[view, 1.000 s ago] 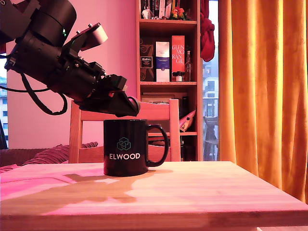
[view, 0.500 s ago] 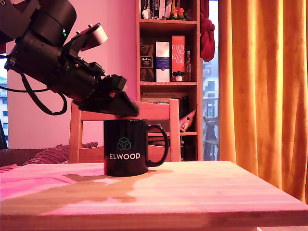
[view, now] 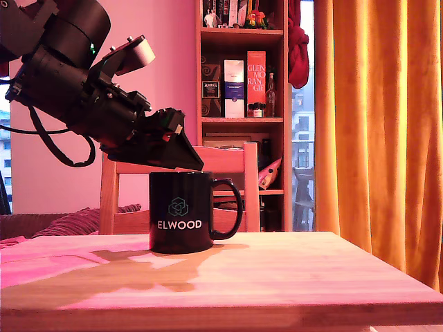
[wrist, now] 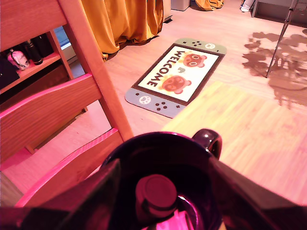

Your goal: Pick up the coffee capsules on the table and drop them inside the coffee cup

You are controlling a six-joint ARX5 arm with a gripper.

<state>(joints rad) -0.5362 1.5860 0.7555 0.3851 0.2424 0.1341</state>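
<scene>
Fingers (wrist: 163, 191): spread apart, released, poised over mug mouth
Capsule (wrist: 156, 194): inside black mug (view: 181, 211), free of fingers
Mug: upright on wooden surface (view: 291, 277)

On my feed, light wooden table (view: 291, 277), visible grain, thick front edge, black ELWOOD mug (view: 181, 211) standing upright on it

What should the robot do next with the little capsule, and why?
Probably lift straight up and away. In the wrist view the capsule sits inside the mug, and the gripper has its fingers spread wide on either side of it. The exterior view shows no other capsule on the table.
</scene>
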